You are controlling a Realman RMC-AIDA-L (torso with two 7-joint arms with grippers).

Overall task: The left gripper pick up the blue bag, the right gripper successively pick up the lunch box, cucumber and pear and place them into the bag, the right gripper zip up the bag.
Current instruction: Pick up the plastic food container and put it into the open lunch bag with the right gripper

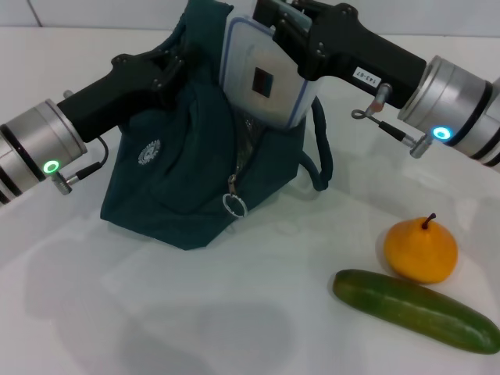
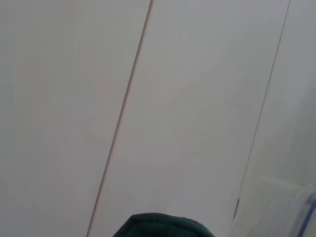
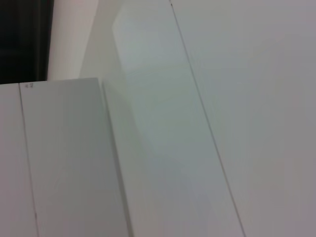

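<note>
Lying at the lower right of the head view on the white desk (image 1: 195, 312), the cucumber (image 1: 414, 310) is touching the pear (image 1: 420, 250) just behind it. Farther back, left of centre, the blue bag (image 1: 187, 180) is partly hidden by the left gripper (image 1: 173, 66), whose fingers are clamping the fabric at its upper left edge. At the top, the right gripper (image 1: 283, 25) is gripping the lunch box (image 1: 266, 74), which is tilting half inside the bag's mouth, with its lower part and the fingertips hard to make out.
</note>
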